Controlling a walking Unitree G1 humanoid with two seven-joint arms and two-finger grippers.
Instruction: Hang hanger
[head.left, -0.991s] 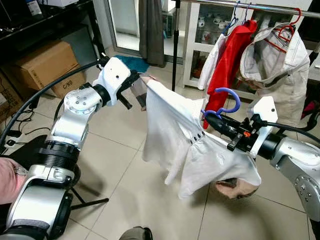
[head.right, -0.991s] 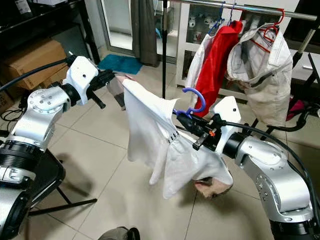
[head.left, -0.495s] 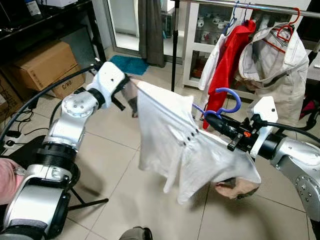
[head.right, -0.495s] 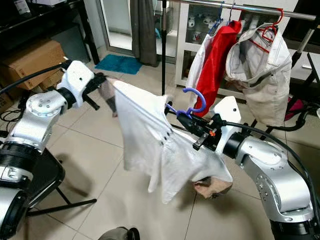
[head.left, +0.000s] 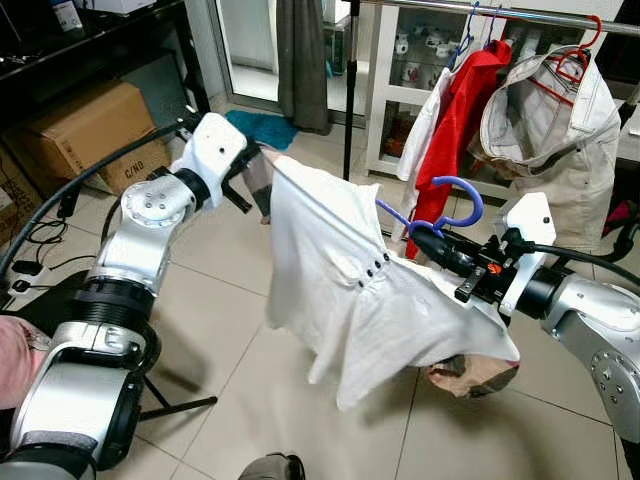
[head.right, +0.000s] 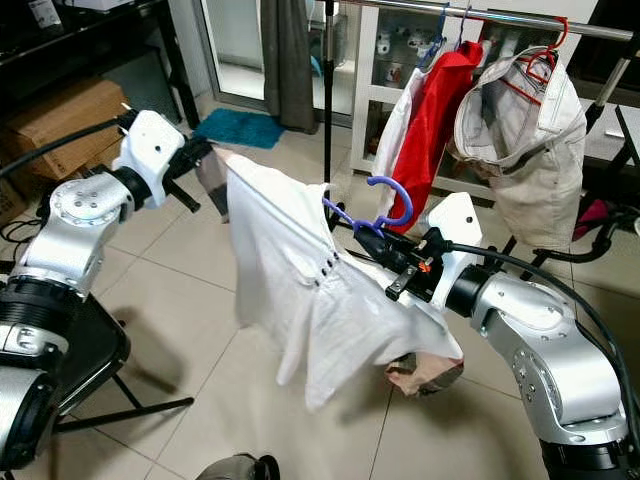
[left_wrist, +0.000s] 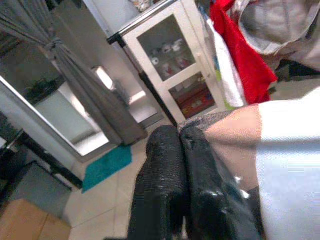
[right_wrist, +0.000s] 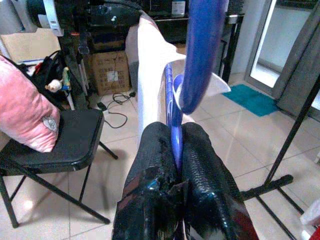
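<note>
A white shirt (head.left: 340, 290) hangs stretched between my two grippers, draped over a blue hanger (head.left: 455, 205) whose hook curls up above it. My left gripper (head.left: 260, 162) is shut on the shirt's far shoulder, pulling it out to the left; in the left wrist view its black fingers (left_wrist: 165, 165) pinch the fabric (left_wrist: 287, 170). My right gripper (head.left: 425, 238) is shut on the blue hanger just below the hook, and in the right wrist view the hanger (right_wrist: 199, 55) rises from between the fingers. The clothes rail (head.left: 500, 12) runs above, behind the hanger.
A red garment (head.left: 462, 110) and a pale garment on a red hanger (head.left: 555, 120) hang on the rail. The rack's black pole (head.left: 350, 90) stands behind the shirt. A cardboard box (head.left: 85, 135), a black chair (head.left: 45, 300) with a pink cushion (head.left: 15, 360) sit left.
My left gripper has pulled the shirt's shoulder leftward, spreading the shirt wider. The hem has swung left and lower. The right gripper and hanger have stayed put.
</note>
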